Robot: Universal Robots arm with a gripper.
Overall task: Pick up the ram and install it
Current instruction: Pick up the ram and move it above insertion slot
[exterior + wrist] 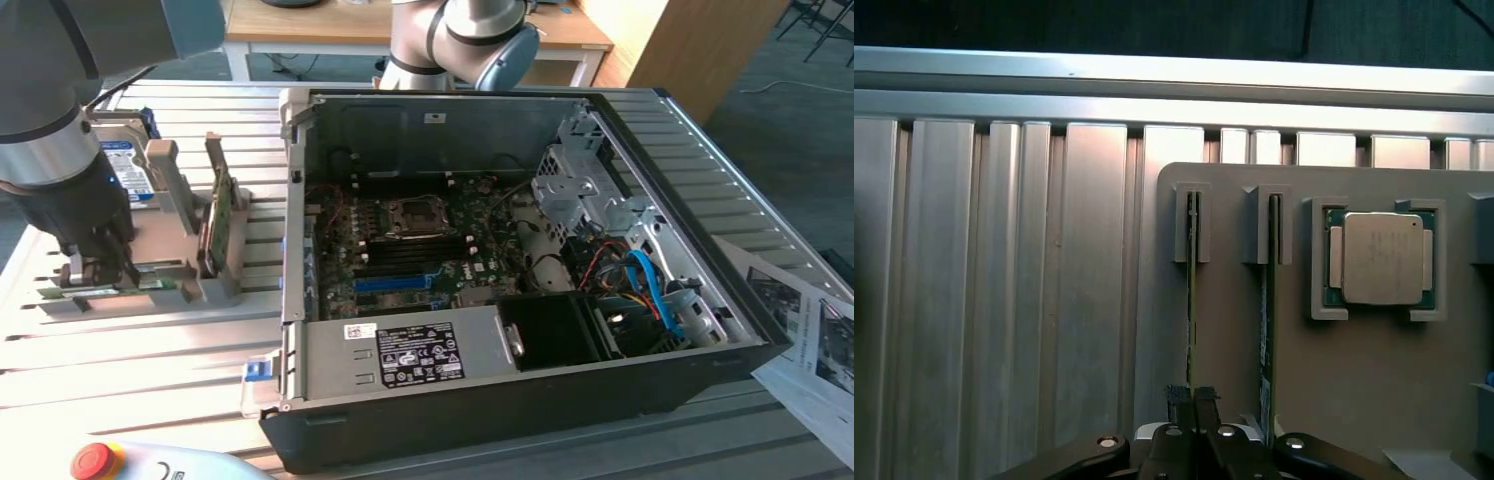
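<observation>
A: Entries, largest first?
B: Table (134, 350), ribbed metal. On it an open case (534, 400). Beside that, toward the exterior view's left, a grey holder (167, 230).

A: Holder contents?
B: Two slots, each with a board standing on edge, and a CPU (1381, 258) in a recess beside them. The ram (1192, 300) stands in the slot farther from the CPU, a second card (1266, 310) in the nearer one.

A: Ram, handling?
B: Judged light, thin and stiff, but brittle, with delicate chips and contacts. Best taken by its bare upper edge, flat faces between the pads. Lift it straight up, or it may bind in the slot.

A: Arm?
B: The arm (54, 150) stands over the holder, wrist pointing straight down. The gripper (1192, 400) is closed almost completely and appears to pinch the ram's upper edge. The ram is seated in its slot.
</observation>
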